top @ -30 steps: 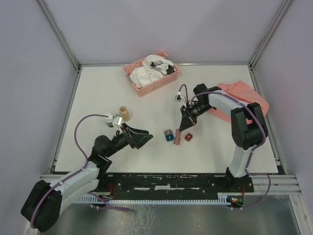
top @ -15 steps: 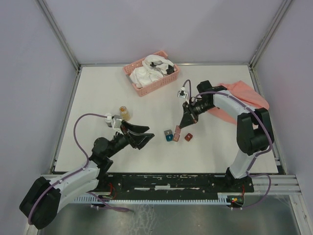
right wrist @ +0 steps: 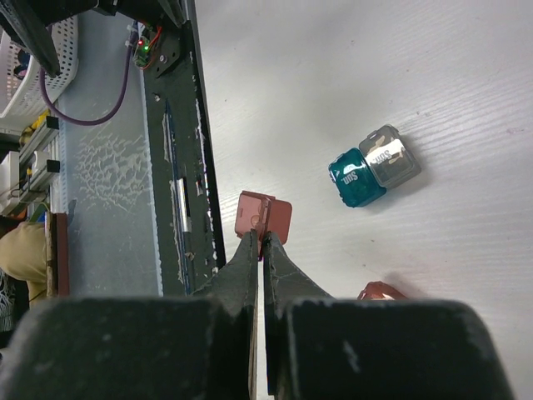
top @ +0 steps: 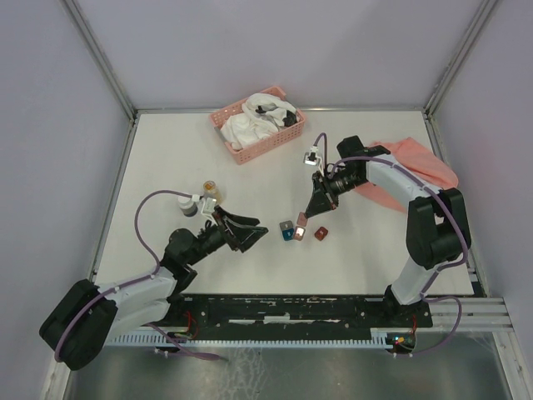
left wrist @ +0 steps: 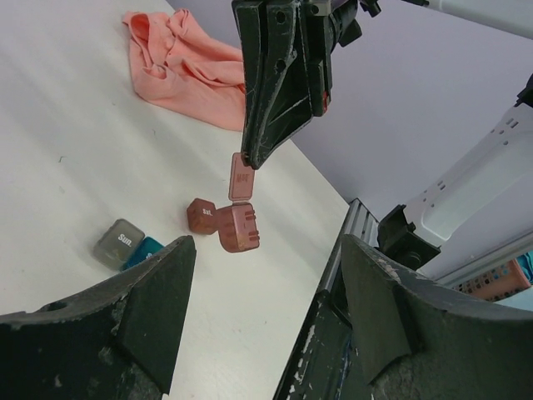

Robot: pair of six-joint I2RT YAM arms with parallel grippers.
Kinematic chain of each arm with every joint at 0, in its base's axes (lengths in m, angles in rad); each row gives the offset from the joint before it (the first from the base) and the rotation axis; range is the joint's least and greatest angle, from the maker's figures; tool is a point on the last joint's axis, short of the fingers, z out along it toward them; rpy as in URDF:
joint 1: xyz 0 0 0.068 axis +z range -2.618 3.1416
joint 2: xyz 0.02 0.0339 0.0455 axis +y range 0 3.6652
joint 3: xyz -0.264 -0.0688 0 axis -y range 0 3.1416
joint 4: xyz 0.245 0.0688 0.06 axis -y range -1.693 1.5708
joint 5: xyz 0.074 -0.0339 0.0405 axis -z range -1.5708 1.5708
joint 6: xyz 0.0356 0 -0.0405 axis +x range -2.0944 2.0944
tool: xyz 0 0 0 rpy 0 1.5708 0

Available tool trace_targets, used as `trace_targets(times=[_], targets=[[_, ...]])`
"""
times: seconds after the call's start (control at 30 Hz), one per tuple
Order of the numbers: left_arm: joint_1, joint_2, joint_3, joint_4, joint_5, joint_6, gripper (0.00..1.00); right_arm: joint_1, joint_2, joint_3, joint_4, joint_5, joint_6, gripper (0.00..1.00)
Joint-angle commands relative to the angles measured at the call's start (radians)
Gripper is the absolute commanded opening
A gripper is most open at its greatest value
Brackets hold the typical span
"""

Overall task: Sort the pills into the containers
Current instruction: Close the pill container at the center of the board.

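the right tool (right wrist: pixel 261 237) is pinching shut on the hinged lid (left wrist: pixel 241 177) of a small dark red plastic cube box (left wrist: pixel 237 227) held above the table (top: pixel 166 150), likely opening it. the left tool (top: pixel 260 229) is hovering wide and empty. the amber pills (top: pixel 211 193) are sitting in the clear jar (top: pixel 210 185) near it; fetching that looks next.

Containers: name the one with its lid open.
The dark red box whose lid the right gripper pinches upright; the other red box, grey box and teal box are closed.
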Motion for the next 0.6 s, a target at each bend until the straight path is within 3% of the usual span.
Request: trace_targets(times=[0.0, 0.37, 0.57], targets=[[-0.012, 0.002, 0.036, 0.071, 0.012, -0.036, 0.77, -0.004, -0.034, 0.0, -0.017, -0.054, -0.044, 0.02], [-0.037, 0.014, 0.05, 0.054, 0.0, -0.026, 0.76, -0.004, -0.04, -0.005, -0.019, -0.065, -0.046, 0.02], [-0.088, -0.015, 0.048, 0.07, -0.046, 0.063, 0.76, -0.004, -0.05, -0.014, 0.005, -0.068, -0.001, 0.02]])
